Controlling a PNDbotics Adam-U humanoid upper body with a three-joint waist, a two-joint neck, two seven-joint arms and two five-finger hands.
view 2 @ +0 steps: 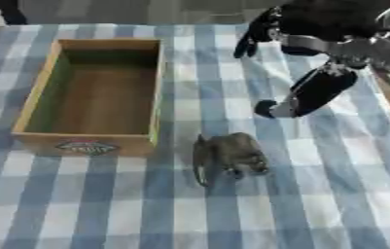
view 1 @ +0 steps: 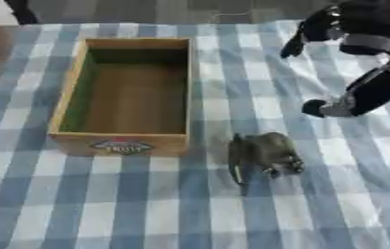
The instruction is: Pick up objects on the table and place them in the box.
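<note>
Table [view 1: 343, 204] holds one box [view 1: 62, 97], one grey figure [view 1: 266, 153]; right hand [view 2: 317, 53] spread, empty.

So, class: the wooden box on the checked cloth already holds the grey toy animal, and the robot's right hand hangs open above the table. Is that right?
Not quite. The wooden box is empty; the left eye view shows the grey toy animal on the checked cloth beside it. The right hand does hang open above the table.

Right hand [view 2: 317, 53] hangs at upper right, fingers spread apart.
</note>
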